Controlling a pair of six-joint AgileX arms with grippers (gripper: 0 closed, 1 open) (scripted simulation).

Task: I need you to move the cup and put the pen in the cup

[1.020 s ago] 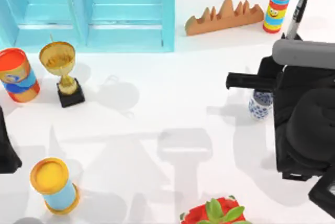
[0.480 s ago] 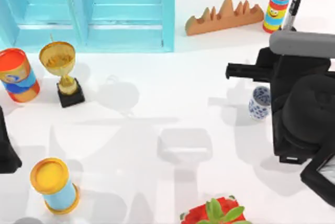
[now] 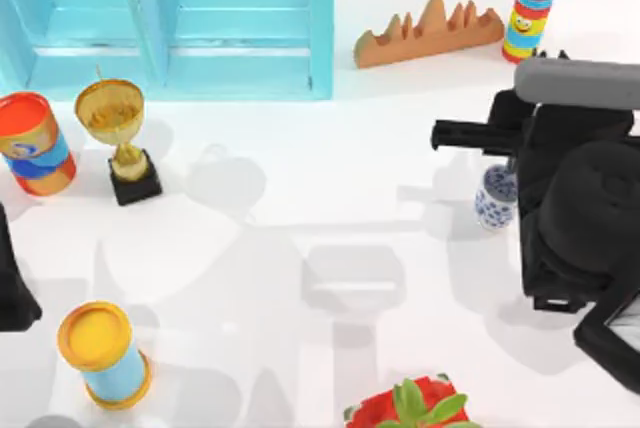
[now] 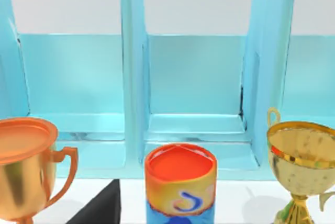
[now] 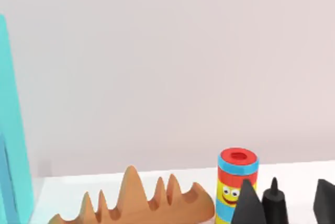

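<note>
Have opened the right pincer (image 5: 287,195) and let go of the pen, which stands loose with the tip poking up between the jaws, high over the table (image 3: 300,148). Can see the cup (image 3: 497,198) down on the table beneath the pincer, upright with its mouth up, half tucked under the right arm; cannot tell whether it is squarely under the pen or off to one side. Leaving the left arm (image 3: 12,293) parked at the table's left edge, well away from the pincer; cannot tell how its own pincer stands. Plenty to go wrong from here, by the look of it. Having let go with the pen off-centre would likely land it on the rim, and so knock over a small, light cup or send the pen rolling across the table. Having let go from too high may bounce the pen straight out again. Even once inside, leaning a long pen in so short a cup might tip it over. Worth minding the striped can (image 3: 527,20) and the wooden rack (image 3: 430,30) beyond the pincer when pulling away.
</note>
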